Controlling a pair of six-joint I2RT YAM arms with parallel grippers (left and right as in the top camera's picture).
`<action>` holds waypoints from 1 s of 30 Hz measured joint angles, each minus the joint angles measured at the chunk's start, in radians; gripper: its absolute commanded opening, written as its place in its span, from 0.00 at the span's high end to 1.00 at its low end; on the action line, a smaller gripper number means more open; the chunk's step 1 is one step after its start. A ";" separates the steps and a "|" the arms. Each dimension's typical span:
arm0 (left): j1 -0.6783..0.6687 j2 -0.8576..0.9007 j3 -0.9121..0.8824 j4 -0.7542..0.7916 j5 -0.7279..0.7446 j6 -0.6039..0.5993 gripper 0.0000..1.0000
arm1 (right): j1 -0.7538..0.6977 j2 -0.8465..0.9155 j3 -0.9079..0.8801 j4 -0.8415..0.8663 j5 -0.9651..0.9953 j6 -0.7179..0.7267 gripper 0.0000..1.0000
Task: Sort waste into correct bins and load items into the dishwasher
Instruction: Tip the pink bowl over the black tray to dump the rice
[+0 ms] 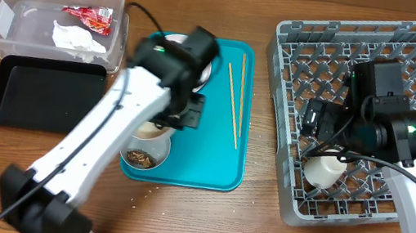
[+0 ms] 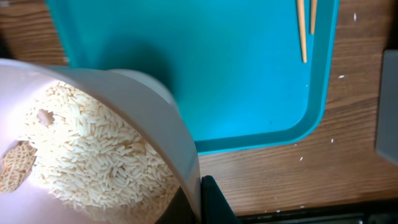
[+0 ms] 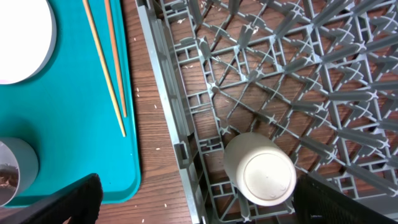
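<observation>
White round bowl [image 2: 155,112], smooth-walled and heaped with whitish rice grains [image 2: 99,155]: we log it over the near left part of the flat teal plastic serving tray [image 2: 249,74]. It looks tipped in the left wrist view. A small brown waffle-textured lump [image 2: 13,167] lies on the rice at the left edge. The left gripper [image 2: 198,204] is clamped on this bowl's rim, with one dark finger [image 2: 212,200] outside the wall.

Clear plastic rectangular tub [image 1: 1,15], far left: it holds a shiny red snack wrapper [image 1: 88,16] and a crumpled white napkin [image 1: 75,37], just beside each other. A shallow black rectangular tray [image 1: 46,96], matte, sits just near of the tub.

The teal tray also carries:
- A second small round bowl [image 1: 137,157] at its near left corner, with brown crumbly matter inside.
- Two thin wooden chopsticks [image 1: 236,96], lying lengthwise toward its right side.
- A white round dinner plate [image 3: 18,37] at the far end, largely hidden under the left arm in the overhead view.

Large square grey plastic dish rack [image 1: 280,185], right of the tray: it has an open lattice floor and upright pegs. A small white cup [image 1: 324,170] sits in its near left part, flat round end toward the right wrist camera. We cannot tell how far it tilts.

The right gripper [image 3: 205,202] hangs over the rack's left side. Its fingers are spread wide apart and grip nothing.

A few whitish specks lie on the brown wood-grain table [image 2: 354,130].
</observation>
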 measured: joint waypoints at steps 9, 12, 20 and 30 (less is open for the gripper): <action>0.346 -0.137 0.000 -0.048 0.130 0.194 0.96 | 0.000 0.000 0.000 0.012 0.000 -0.005 0.00; 0.472 -0.137 -0.002 -0.037 0.198 0.282 0.96 | 0.000 0.000 0.000 0.012 0.000 -0.005 0.00; 0.814 -0.136 -0.134 0.126 0.463 0.520 0.96 | 0.000 0.000 0.000 0.011 0.000 -0.005 0.00; 1.115 0.045 -0.301 0.347 0.871 0.679 0.96 | 0.000 0.000 0.000 0.012 0.000 -0.005 0.00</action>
